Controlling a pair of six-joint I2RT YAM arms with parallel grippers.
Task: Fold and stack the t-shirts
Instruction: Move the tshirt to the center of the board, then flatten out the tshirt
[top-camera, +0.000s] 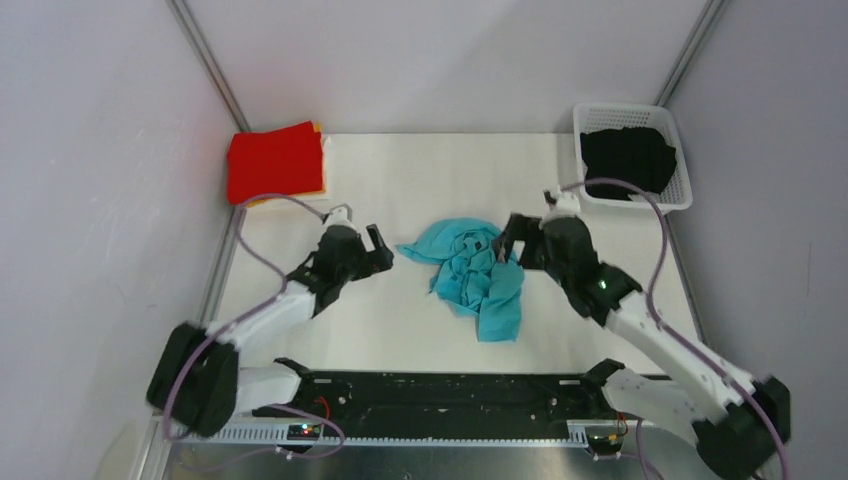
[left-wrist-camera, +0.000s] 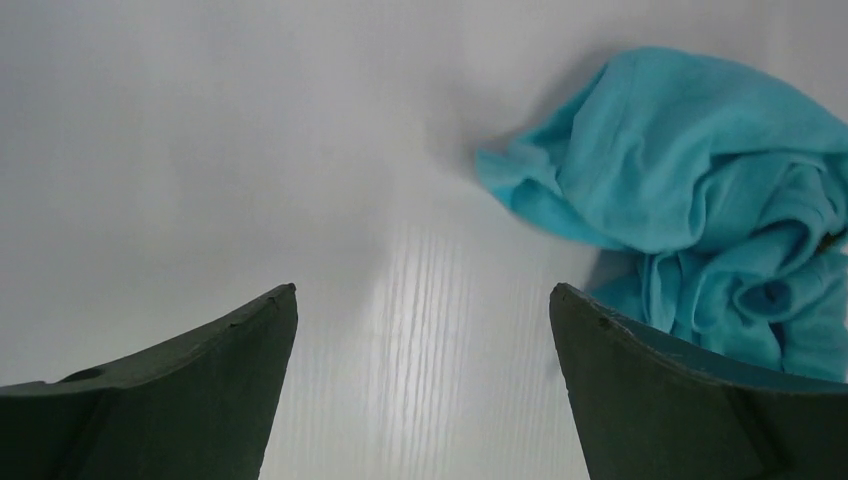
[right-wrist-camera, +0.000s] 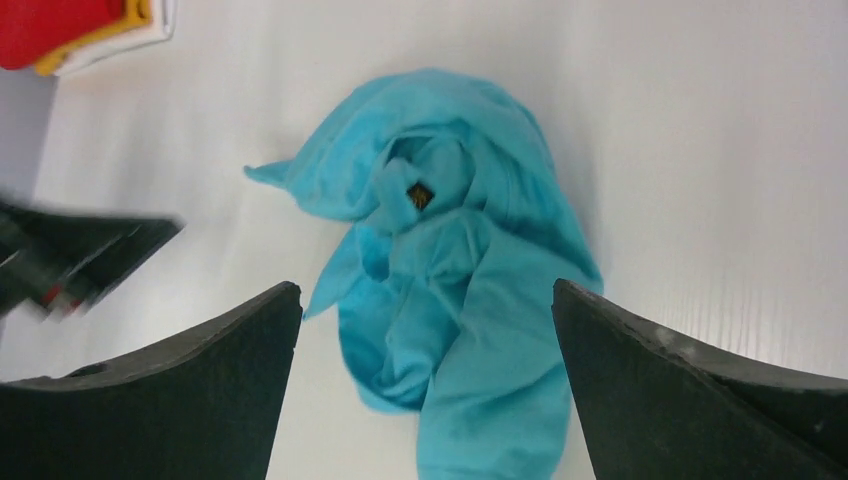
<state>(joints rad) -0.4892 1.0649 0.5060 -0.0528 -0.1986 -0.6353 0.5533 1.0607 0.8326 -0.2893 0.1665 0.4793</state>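
Turquoise t-shirt (top-camera: 470, 265) seen crumpled at table (top-camera: 400, 320) centre; left pincer (top-camera: 379, 250) spread, just left of it; right pincer (top-camera: 503, 240) spread at its right edge; red t-shirt (top-camera: 275, 160) folded upper left; black t-shirt (top-camera: 628, 158) in basket (top-camera: 682, 192) upper right.

Both arms have the same build: your left arm (top-camera: 270, 315) and right arm (top-camera: 660, 345) have white link shells, black joint housings and chunky black bases. The left hand (top-camera: 380, 248) and right hand (top-camera: 503, 243) look black from the top camera. Up close, the fingers (left-wrist-camera: 200, 400) are dark grey-green wedges tapering to blunt tips, with lightly scuffed edges. A lavender cable (top-camera: 240, 222) loops from each wrist back to its base. There's a small white block (top-camera: 338, 213) on each wrist. The right forearm has a lit green LED (top-camera: 603, 285). Red wires (top-camera: 320, 408) sit by the left base on the black mounting rail (top-camera: 450, 395).
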